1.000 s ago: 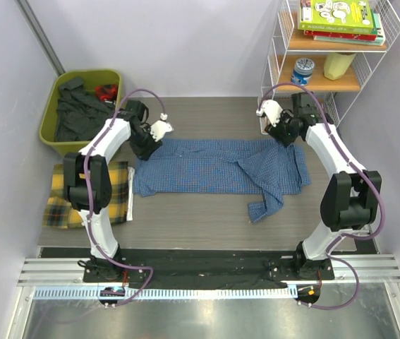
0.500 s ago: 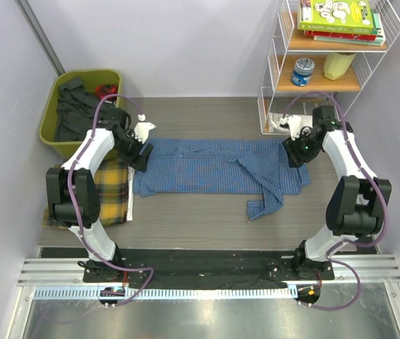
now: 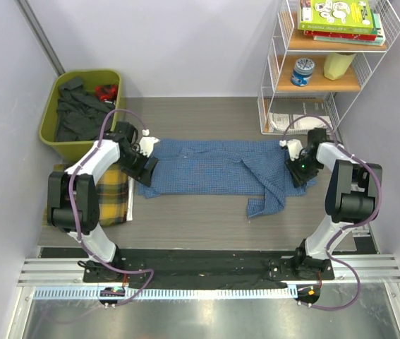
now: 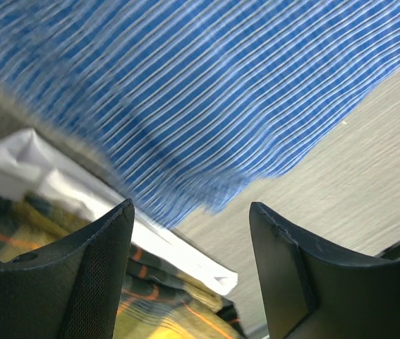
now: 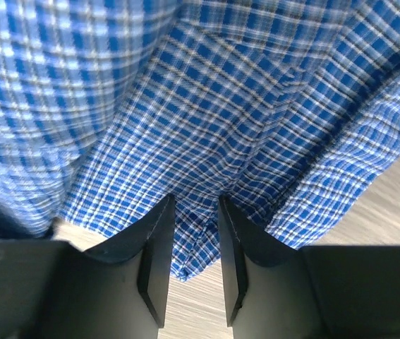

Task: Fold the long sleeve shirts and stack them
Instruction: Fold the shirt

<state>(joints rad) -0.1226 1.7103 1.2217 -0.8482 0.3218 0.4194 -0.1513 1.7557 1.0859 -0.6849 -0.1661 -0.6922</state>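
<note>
Fine-checked blue shirt (image 3: 221, 167) lies as a long rumpled band of cloth.

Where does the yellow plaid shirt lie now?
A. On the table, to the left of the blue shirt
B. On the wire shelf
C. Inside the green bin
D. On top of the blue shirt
A: the top view shows the yellow plaid shirt lying on the table, just beside the left end of the blue shirt.
</note>
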